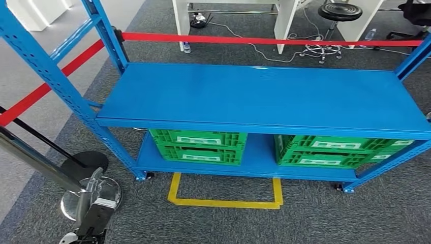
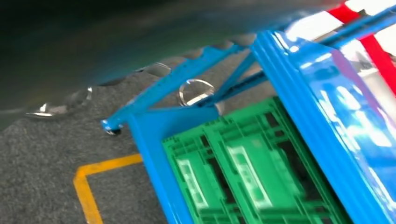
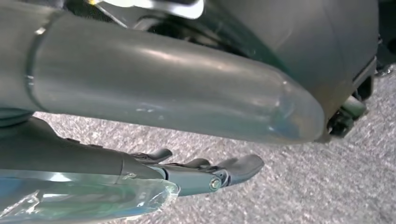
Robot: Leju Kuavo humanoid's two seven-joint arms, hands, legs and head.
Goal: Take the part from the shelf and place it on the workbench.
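Note:
A blue metal shelf [image 1: 264, 96] stands in front of me, and its top board is bare. On its lower board sit green plastic crates, stacked two high on the left [image 1: 198, 146] and on the right [image 1: 330, 151]; what lies inside them is hidden. The left wrist view shows the left crates [image 2: 247, 172] and the shelf's edge [image 2: 322, 116], blurred. My left arm hangs at the lower left, and its hand [image 1: 76, 236] is cut off by the picture's edge. My right hand [image 3: 196, 172] hangs over grey carpet, fingers [image 3: 233, 169] stretched out apart from the thumb [image 3: 187, 93], nothing between them.
Red barrier tape [image 1: 264, 40] runs behind and to the left of the shelf. A steel stanchion base [image 1: 91, 195] stands by my left arm. A yellow floor marking [image 1: 223, 202] lies before the shelf. White table legs [image 1: 284, 23] and a stool [image 1: 339, 12] stand behind.

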